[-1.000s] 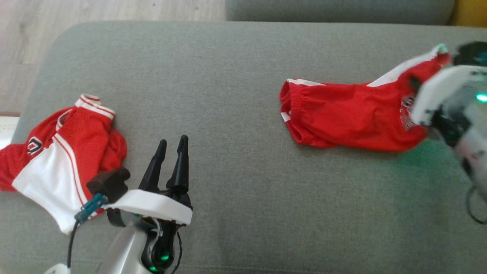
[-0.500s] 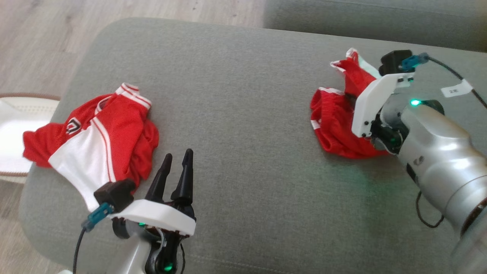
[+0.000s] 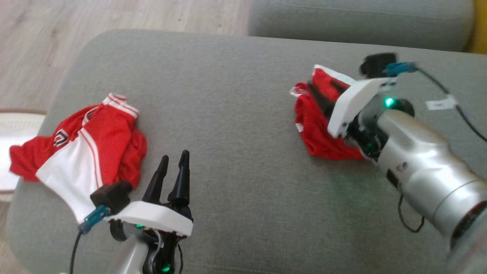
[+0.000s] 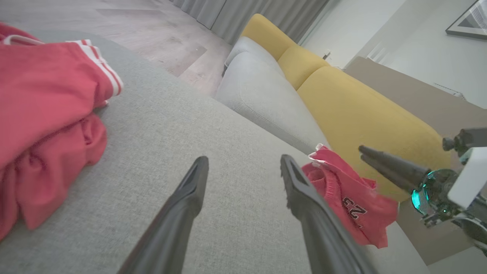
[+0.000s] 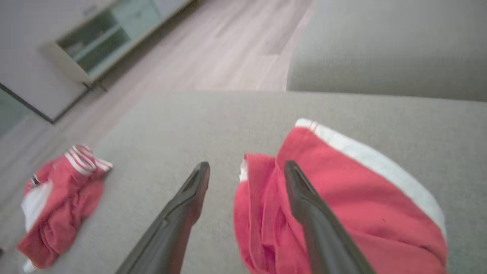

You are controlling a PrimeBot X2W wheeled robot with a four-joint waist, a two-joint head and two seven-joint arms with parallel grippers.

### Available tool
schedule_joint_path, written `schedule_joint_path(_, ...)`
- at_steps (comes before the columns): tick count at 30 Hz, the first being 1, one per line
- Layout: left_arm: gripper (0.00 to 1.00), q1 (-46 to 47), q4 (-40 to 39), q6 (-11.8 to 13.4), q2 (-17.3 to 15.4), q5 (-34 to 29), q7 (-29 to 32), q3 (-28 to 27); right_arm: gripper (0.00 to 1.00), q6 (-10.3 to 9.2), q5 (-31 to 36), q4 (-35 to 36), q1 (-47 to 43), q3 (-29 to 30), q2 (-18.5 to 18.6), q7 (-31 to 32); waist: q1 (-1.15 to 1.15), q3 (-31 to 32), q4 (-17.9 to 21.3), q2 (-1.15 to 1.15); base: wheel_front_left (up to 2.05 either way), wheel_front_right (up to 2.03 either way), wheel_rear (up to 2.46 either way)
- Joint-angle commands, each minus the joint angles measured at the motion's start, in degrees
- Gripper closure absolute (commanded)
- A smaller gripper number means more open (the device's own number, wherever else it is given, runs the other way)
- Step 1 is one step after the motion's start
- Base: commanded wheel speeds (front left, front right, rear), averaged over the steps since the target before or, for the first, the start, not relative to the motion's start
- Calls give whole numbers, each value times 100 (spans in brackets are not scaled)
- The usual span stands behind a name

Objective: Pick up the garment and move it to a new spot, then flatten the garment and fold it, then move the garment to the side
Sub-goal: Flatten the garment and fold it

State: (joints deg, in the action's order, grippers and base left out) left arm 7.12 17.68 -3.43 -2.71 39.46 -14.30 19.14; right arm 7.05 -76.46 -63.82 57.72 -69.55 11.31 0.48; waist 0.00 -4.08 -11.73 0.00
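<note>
The garment (image 3: 314,129), red shorts with white trim, lies bunched at the right of the grey cushion (image 3: 236,114). In the left wrist view the garment (image 4: 342,194) shows a printed number. My right gripper (image 5: 247,167) is open just above it. One of its fingers (image 5: 304,198) lies over the red cloth (image 5: 361,213), the other over bare cushion. Nothing is held between them. My left gripper (image 3: 173,169) hovers open and empty near the cushion's front left, fingers (image 4: 190,190) spread over bare fabric.
A second red-and-white garment (image 3: 83,152) lies crumpled at the cushion's left edge, next to my left gripper. Wood floor (image 3: 38,45) runs beyond the left and far edges. Another grey cushion (image 3: 361,19) sits behind, and yellow sofa cushions (image 4: 342,102) beyond it.
My right gripper has opened and let go of the garment. The garment, stretched out a second ago, now lies bunched further left. The head camera has shifted; the left gripper holds its place.
</note>
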Motion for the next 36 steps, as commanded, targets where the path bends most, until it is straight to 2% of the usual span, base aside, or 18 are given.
schedule_joint_path(1,0,95,-214,18,-20,-14,-70,-236,0,44,-66,117,32,127,155,-226,0,55,96,0,0,0,0)
schedule_joint_path(6,0,35,-347,12,-20,-138,-70,-357,0,44,-56,255,32,436,771,-1245,0,109,249,0,0,0,0)
schedule_joint_path(11,0,2,-440,3,-19,-266,-70,-431,0,44,57,-67,-131,689,1113,-1519,0,89,284,0,0,0,0)
schedule_joint_path(15,0,24,-424,-6,-19,-390,-70,-416,0,44,320,-296,-393,803,1015,-1544,0,48,234,0,0,0,0)
schedule_joint_path(19,0,51,-396,-25,-18,-418,-70,-381,0,44,510,-280,-670,853,713,-1546,0,25,149,0,0,0,0)
schedule_joint_path(20,0,55,-387,-28,-18,-419,-70,-371,30,44,558,-293,-752,810,615,-1546,0,25,125,0,0,0,0)
schedule_joint_path(22,0,62,-371,-29,-18,-420,-70,-358,100,44,596,-300,-888,734,397,-1529,0,27,78,0,0,0,0)
schedule_joint_path(30,0,71,-314,-12,-18,-386,-70,-331,100,44,710,-150,-1151,387,-339,-1242,0,19,-43,0,0,0,0)
schedule_joint_path(36,0,97,-283,2,-17,-362,-70,-330,100,44,814,417,-1301,59,-631,-1266,0,12,-56,0,0,0,0)
